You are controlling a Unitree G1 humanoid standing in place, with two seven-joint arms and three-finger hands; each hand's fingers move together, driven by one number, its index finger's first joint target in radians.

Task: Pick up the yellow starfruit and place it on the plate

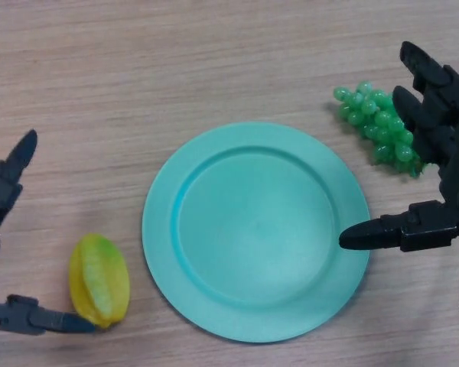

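- The yellow starfruit point(99, 280) lies on the bench point(214, 61), just left of the plate point(256, 229).
- Our left hand point(8, 252) approaches it, spread, ready to grasp.
- Our right hand point(436, 168) waits released near the grapes point(379, 126).

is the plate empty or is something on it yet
Empty. The green plate shows only bare surface; the yellow starfruit lies on the table to its left, by the left hand.

Unclear setting, wood-grain table point(214, 61), toy fruit

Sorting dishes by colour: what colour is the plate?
Teal green plate, plain, best in the head view.
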